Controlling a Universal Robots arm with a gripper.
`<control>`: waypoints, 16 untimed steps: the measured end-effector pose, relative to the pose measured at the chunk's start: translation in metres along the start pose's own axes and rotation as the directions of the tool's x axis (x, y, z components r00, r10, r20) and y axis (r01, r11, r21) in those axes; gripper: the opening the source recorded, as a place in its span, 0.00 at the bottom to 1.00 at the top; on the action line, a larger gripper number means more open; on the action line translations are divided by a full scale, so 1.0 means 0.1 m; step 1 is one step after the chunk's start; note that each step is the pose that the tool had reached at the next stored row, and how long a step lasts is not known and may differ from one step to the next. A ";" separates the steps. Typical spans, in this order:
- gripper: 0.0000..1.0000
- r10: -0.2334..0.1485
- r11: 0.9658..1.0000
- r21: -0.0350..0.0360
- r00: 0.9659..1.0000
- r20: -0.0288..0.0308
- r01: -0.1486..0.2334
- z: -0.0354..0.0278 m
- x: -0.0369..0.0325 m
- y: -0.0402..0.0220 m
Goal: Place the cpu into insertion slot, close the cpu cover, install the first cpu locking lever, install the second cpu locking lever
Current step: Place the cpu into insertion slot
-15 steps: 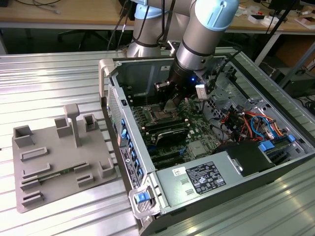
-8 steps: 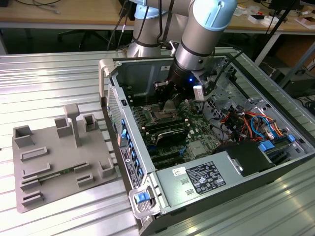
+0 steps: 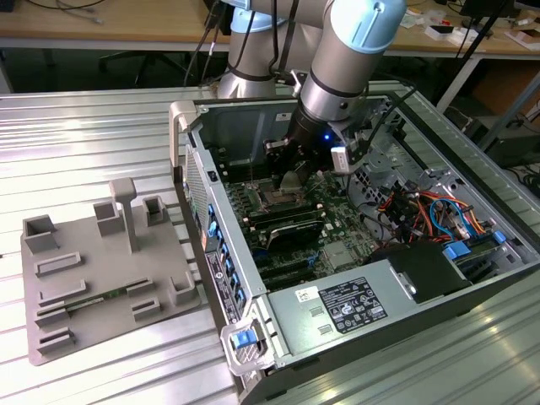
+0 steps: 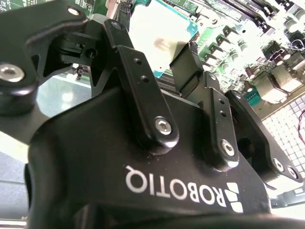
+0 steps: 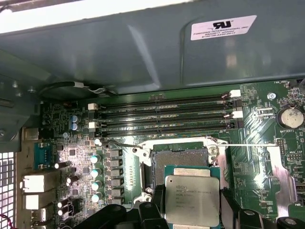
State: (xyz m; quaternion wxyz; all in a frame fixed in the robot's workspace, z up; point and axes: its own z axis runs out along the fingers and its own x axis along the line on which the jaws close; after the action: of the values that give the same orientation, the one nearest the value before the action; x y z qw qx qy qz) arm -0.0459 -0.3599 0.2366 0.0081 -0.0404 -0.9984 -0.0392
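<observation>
Step 1, placement: fingers (image 4: pixel 187 67) grip the cpu (image 5: pixel 192 198) by 2 edges, above the insertion slot (image 5: pixel 178 160), which lies at 7 o'clock of the gripper (image 3: pixel 289 179) in the exterior view. Seating likely needs square alignment.

Your arm (image 3: pixel 354 42) comes in from the far side and bends steeply downward at the wrist (image 3: pixel 333 105). Your gripper (image 3: pixel 291 173) hangs below it, its fingers (image 4: pixel 138 76) clamped on opposite edges of the cpu (image 4: pixel 159 40).
</observation>
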 end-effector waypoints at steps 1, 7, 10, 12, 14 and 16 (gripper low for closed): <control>0.55 0.001 1.000 0.000 1.000 0.000 -0.001 0.000 0.000 0.000; 0.55 0.011 1.000 0.000 1.000 0.001 -0.011 0.004 0.000 0.000; 0.55 0.015 1.000 0.000 1.000 0.001 -0.015 0.005 0.000 0.000; 0.55 0.018 1.000 0.000 1.000 0.001 -0.018 0.007 0.000 0.000; 0.55 0.021 1.000 0.000 1.000 0.002 -0.021 0.008 0.000 -0.001; 0.55 0.023 1.000 0.000 1.000 0.002 -0.023 0.010 0.000 -0.001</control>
State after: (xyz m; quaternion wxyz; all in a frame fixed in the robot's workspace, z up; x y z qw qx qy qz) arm -0.0459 -0.3599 0.2357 0.0076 -0.0522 -0.9978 -0.0393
